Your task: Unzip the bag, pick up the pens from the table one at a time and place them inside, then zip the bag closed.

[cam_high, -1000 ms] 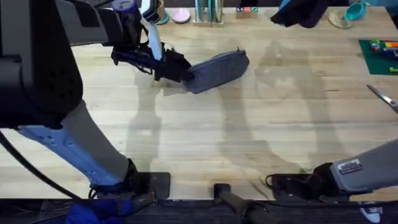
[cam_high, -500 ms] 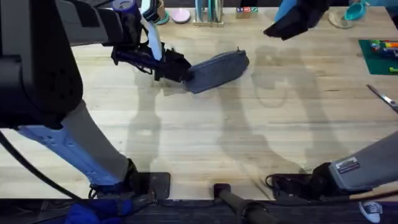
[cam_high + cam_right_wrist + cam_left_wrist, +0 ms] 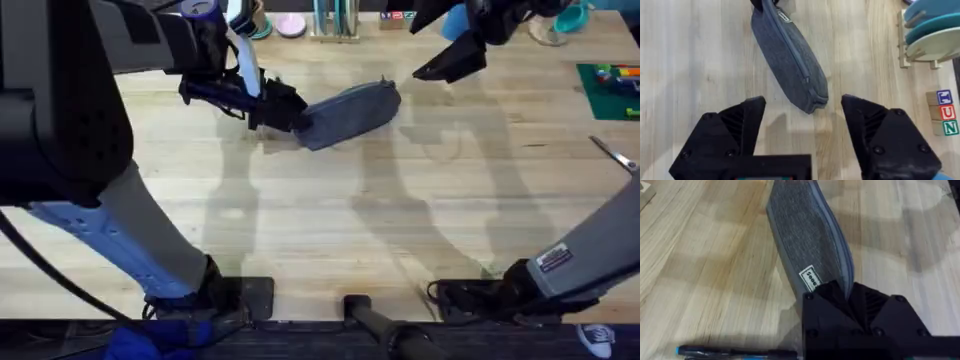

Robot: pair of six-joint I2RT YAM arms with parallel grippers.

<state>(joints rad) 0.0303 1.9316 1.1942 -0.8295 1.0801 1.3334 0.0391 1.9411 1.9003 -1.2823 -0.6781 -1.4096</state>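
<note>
The grey-blue bag (image 3: pixel 348 110) lies slanted on the table (image 3: pixel 330 230), its zipper (image 3: pixel 799 57) closed with the pull near the far end. My left gripper (image 3: pixel 293 112) is shut on the bag's left end (image 3: pixel 812 255), and its black fingers (image 3: pixel 840 297) pinch the fabric by the label. A thin black pen (image 3: pixel 735 352) with a blue tip lies on the wood beside that gripper. My right gripper (image 3: pixel 450 62) hovers open above the table, to the right of the bag and beyond it. In the right wrist view its fingers (image 3: pixel 742 125) are spread wide with the bag (image 3: pixel 790 55) ahead of them.
Silver scissors (image 3: pixel 615 155) lie at the right edge, with a green mat (image 3: pixel 608 92) beyond them. A rack with teal plates (image 3: pixel 932 30) and letter blocks (image 3: pixel 942 112) stand along the far edge, near a teal cup (image 3: pixel 572 16).
My right gripper has come down and left from the far edge toward the bag's right end. The left gripper and the bag have stayed put.
</note>
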